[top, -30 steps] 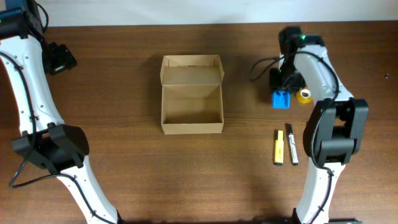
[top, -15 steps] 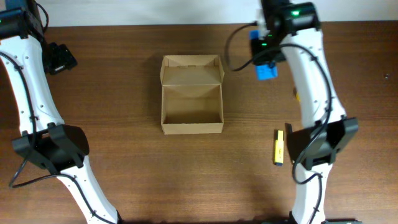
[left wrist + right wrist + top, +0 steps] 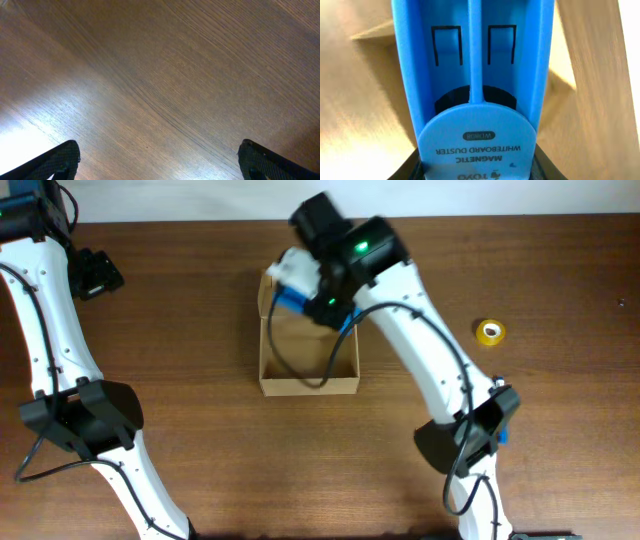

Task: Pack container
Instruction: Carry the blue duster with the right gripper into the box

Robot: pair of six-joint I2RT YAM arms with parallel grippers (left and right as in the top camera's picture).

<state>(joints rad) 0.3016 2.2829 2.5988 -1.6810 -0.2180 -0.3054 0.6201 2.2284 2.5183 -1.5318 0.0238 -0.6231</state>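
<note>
The container (image 3: 309, 385) is an open brown cardboard box in the middle of the table, its flap lid standing up at the far side. My right gripper (image 3: 303, 293) hangs over the box's far part, shut on a blue magnetic whiteboard duster (image 3: 289, 301). In the right wrist view the duster (image 3: 472, 75) fills the frame between the fingers (image 3: 477, 167), with cardboard (image 3: 592, 65) behind it. My left gripper (image 3: 96, 273) is at the far left, open and empty over bare wood (image 3: 159, 160).
A yellow tape roll (image 3: 489, 332) lies on the table to the right of the box. My right arm's lower part (image 3: 465, 430) covers the table at the front right. The table is dark wood (image 3: 200, 460).
My right gripper has lifted the blue duster from beside the tape roll and carried it left, over the box. The left arm has not moved.
</note>
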